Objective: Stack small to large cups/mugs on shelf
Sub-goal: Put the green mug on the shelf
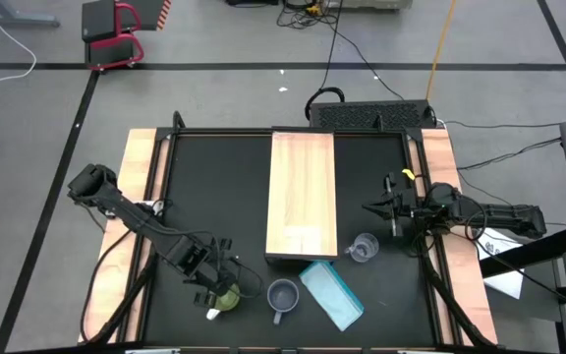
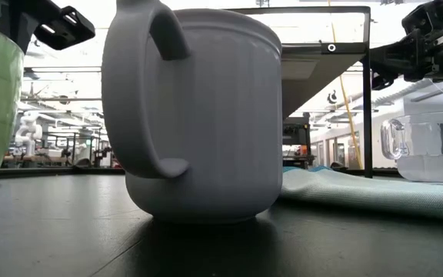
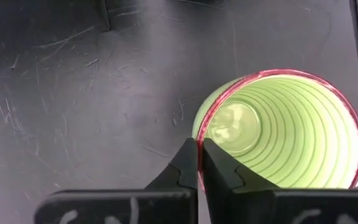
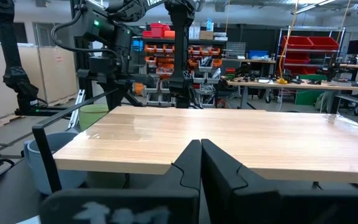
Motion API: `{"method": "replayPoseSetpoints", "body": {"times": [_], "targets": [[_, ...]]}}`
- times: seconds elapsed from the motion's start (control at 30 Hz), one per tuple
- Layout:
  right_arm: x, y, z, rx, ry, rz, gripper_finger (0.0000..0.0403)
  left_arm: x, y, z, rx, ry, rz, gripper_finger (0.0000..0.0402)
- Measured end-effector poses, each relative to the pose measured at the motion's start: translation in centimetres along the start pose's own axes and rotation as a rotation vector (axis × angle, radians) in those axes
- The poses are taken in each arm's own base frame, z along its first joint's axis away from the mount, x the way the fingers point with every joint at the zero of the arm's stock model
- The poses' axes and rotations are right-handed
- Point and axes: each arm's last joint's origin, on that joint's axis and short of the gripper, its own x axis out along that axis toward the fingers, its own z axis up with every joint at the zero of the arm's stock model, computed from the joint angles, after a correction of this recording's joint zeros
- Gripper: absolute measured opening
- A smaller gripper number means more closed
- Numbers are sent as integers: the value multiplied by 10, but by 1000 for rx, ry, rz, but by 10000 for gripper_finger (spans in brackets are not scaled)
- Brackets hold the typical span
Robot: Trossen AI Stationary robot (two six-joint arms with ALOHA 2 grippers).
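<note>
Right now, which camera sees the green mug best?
The left wrist view: it looks straight into the green mug, its rim pinched by the left gripper. The high view shows it small, the low view just an edge, the right wrist view a sliver.

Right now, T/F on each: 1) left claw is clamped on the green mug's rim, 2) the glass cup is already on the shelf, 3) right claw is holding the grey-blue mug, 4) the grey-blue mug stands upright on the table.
1) True: the left claw is shut on the rim of the green mug.
2) False: the glass cup stands on the table beside the shelf, not on it.
3) False: the right claw is shut and empty, beside the shelf.
4) True: the grey-blue mug stands upright on the table.
</note>
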Motion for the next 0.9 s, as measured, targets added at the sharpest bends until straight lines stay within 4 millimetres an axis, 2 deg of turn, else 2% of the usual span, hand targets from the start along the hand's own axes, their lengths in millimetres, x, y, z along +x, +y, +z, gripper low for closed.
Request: {"method": "replayPoseSetpoints", "body": {"times": [0.33, 0.43, 0.9], "targets": [[0, 0, -1, 2, 12, 0, 0, -1, 9, 4, -25, -3, -14, 3], [0, 0, -2, 4, 25, 0, 0, -8, 13, 4, -35, -18, -32, 2], [0, 0, -3, 4, 27, 0, 0, -86, 29, -6, -9, -371, -72, 1]]}}
